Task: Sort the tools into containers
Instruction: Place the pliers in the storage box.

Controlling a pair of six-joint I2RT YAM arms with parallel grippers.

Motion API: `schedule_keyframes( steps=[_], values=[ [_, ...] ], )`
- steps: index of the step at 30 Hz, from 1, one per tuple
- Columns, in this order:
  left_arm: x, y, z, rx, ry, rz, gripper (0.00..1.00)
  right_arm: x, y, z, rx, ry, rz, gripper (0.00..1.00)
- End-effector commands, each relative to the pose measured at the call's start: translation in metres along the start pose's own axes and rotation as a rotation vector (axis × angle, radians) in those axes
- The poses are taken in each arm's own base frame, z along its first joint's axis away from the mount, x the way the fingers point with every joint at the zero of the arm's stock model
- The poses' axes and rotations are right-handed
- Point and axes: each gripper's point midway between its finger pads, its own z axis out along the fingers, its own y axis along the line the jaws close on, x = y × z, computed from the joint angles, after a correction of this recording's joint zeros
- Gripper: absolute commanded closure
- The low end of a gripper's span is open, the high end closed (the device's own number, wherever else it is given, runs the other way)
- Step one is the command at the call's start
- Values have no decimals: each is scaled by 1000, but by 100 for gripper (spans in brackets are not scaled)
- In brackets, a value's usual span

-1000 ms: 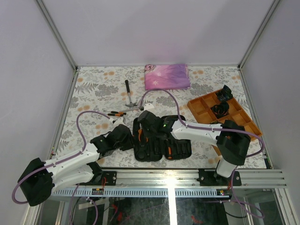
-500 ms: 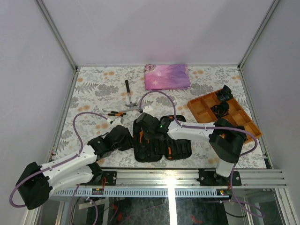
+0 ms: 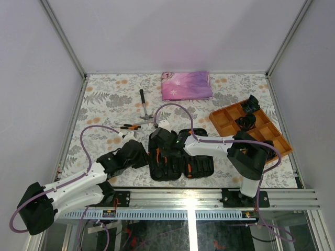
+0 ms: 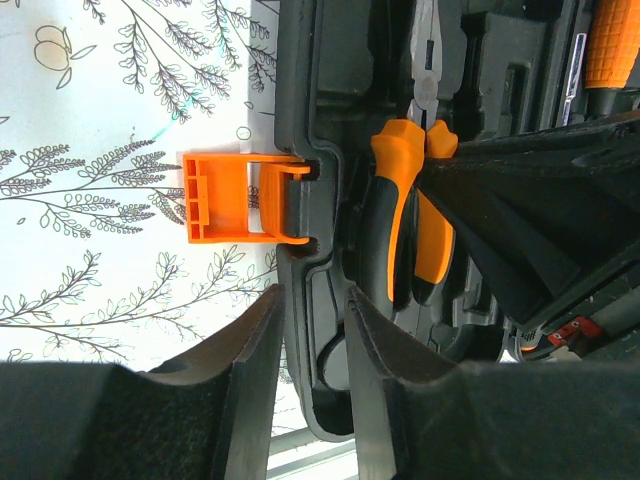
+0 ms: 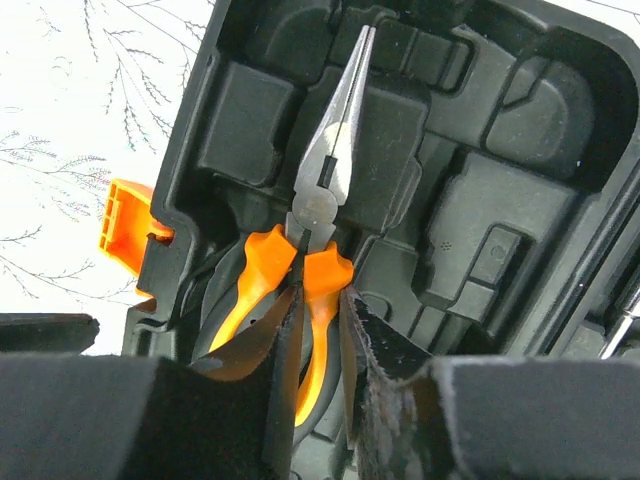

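Gripping pliers (image 5: 316,205) w/ R fingers (image 5: 395,400), L fingers (image 4: 235,385) clamped on tool case (image 4: 335,90) rim

Top ext. cam sat high behind the arm bases, looking down over the whole floral-patterned table (image 3: 104,99). L & R wrist cams looked down v. close. All three shared the black hard-plastic clamshell tool case (image 3: 170,170); both wrist views shared its orange plastic latch (image 4: 225,197) (image 5: 122,225) and the orange-and-black-handled needle-nose pliers (image 4: 390,230) (image 5: 322,190).

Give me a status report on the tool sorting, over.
Left gripper clamps case rim. Right gripper shut on pliers, lying in case. Hammer, screwdrivers loose outside.
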Motion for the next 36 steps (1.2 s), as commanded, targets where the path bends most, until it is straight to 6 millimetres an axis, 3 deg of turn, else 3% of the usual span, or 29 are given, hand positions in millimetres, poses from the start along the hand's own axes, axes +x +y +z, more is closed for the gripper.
schedule_keyframes(
  steps=[1,9,17,21,28,36],
  values=[
    [-5,1,0,-14,-22,-4,71,-25,18,-7,-69,-70,12,72],
    [-4,-1,2,-5,-17,-1,72,-28,34,-25,-210,-119,41,64],
    [-3,-2,3,-1,-15,-7,72,-23,13,-27,-114,-114,60,64],
    [-6,-6,3,11,-22,-1,66,-23,3,-30,-93,-125,72,64],
    [-13,-11,2,20,-44,12,64,-32,6,-32,-237,-124,146,67],
    [-19,-11,4,16,-65,-3,70,-40,9,-25,-365,-103,208,67]
  ],
)
